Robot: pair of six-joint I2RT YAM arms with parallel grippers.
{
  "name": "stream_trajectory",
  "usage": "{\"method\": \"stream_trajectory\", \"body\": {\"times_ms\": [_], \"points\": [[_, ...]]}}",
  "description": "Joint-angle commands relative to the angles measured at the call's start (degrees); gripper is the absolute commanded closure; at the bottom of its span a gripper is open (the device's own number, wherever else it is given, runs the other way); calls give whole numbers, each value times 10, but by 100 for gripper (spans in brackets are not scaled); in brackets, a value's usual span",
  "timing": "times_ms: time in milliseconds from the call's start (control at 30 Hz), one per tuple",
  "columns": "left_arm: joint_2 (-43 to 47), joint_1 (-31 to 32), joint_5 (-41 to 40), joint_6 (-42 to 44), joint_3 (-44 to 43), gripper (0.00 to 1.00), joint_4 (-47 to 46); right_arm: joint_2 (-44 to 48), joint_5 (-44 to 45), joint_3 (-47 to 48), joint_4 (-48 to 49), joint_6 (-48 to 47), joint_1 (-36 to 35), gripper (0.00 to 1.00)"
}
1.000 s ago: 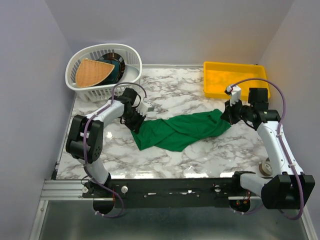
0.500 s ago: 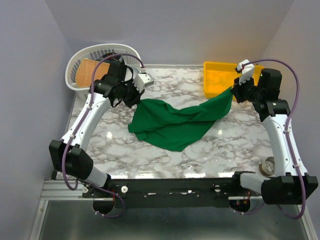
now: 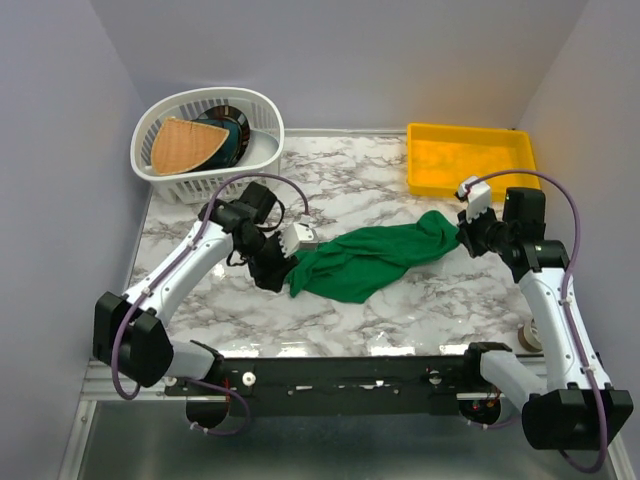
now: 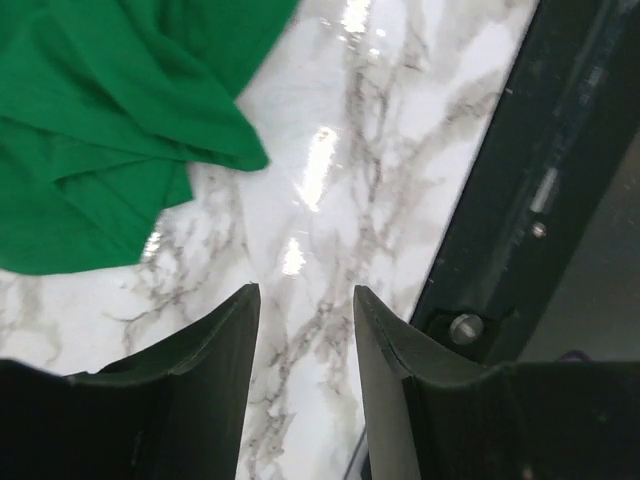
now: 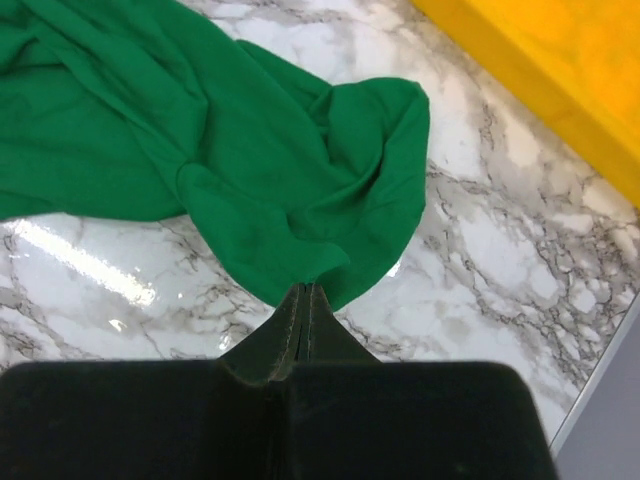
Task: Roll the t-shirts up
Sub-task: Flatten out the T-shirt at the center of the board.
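The emerald-green t-shirt [image 3: 370, 260] lies bunched in a long crumpled strip across the middle of the marble table. My left gripper [image 3: 278, 275] is open and empty well above the table at the shirt's left end. In the left wrist view only marble shows between its fingertips [image 4: 305, 292], and the shirt [image 4: 110, 120] lies apart at the upper left. My right gripper [image 3: 462, 238] is shut on the shirt's right end. In the right wrist view its jaws [image 5: 305, 292] pinch a fold of the green fabric [image 5: 250, 150].
A white laundry basket [image 3: 262, 110] at the back left holds a dark teal item with a tan wedge [image 3: 185, 145]. A yellow tray [image 3: 470, 158] stands at the back right. A small round object [image 3: 535, 335] sits at the table's right edge. The black front rail [image 4: 560, 200] is near the left gripper.
Both arms came down from the raised spread. The shirt dropped onto the table and bunched up. The left gripper let go of it and moved toward the front; the right still holds it.
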State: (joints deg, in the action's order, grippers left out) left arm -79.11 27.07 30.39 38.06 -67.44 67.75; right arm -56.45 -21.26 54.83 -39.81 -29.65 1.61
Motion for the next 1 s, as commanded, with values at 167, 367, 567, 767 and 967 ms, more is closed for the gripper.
{"method": "stream_trajectory", "body": {"times_ms": [167,367,567,767,967], "points": [[-28,-4,-71,-151,64,47,-197,-13,-9,-5,-11,22,3,100],[-87,-8,-103,-217,100,46,-271,-31,-11,-3,2,31,3,100],[-130,-10,-94,-244,99,46,-305,-45,-11,3,1,31,3,100],[-175,-9,-75,-272,88,54,-327,-60,-15,19,-5,32,3,100],[-208,-9,-82,-284,77,63,-321,-59,-12,16,-5,35,3,100]]}}
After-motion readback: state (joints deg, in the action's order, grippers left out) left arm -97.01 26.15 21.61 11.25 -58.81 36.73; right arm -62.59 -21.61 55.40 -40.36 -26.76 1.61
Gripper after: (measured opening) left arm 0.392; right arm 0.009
